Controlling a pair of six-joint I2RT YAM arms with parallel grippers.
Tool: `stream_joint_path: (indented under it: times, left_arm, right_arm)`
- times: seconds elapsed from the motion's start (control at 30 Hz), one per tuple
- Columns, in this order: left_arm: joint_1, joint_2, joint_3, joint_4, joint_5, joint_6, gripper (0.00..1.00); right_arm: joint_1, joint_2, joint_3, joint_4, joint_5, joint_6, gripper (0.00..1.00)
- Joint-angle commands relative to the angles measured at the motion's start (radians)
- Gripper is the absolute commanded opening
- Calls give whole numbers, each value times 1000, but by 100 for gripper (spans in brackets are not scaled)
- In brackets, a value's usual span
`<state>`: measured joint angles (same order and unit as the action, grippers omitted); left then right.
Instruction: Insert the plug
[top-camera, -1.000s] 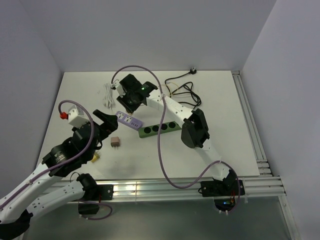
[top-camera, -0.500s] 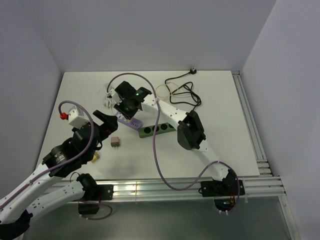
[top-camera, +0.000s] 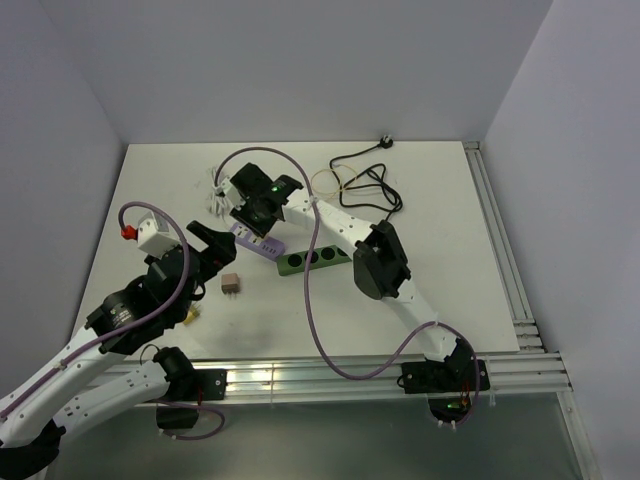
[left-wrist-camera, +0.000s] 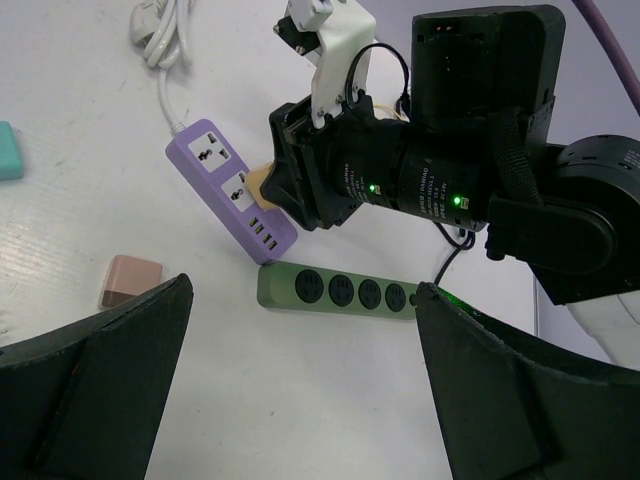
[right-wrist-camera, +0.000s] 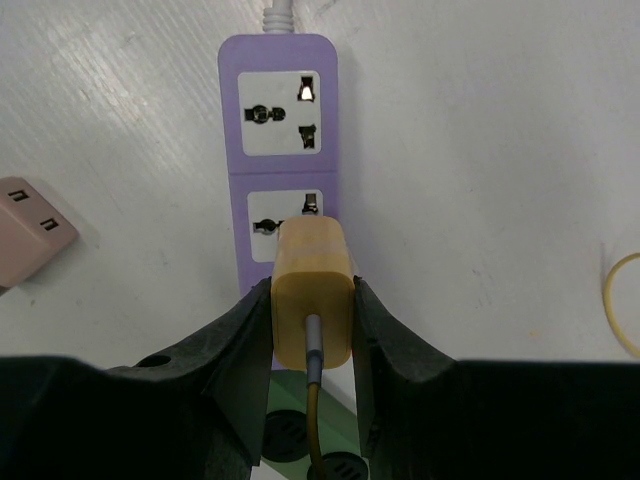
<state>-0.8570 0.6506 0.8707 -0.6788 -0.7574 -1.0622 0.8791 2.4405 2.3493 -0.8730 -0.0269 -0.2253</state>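
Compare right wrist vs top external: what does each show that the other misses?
Right wrist only: the yellow plug clamped in the right claw, its front end at the nearer socket of the purple strip. Top external only: the left claw open near the pink adapter, plus the black cable and white cord at the far side. Both: purple strip, pink adapter, green strip.

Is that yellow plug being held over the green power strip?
No, in the right wrist view the yellow plug is held right at a socket of the purple power strip.
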Motion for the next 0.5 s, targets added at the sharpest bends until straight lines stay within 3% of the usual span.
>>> stream_joint_path:
  times: [0.0, 0.47]
  left_arm:
    - [3, -8, 1, 12, -10, 16, 99]
    - [3, -22, -9, 8, -19, 21, 99]
  right_arm:
    - [3, 2, -2, 37, -14, -14, 0]
    - [1, 51, 8, 52, 12, -52, 0]
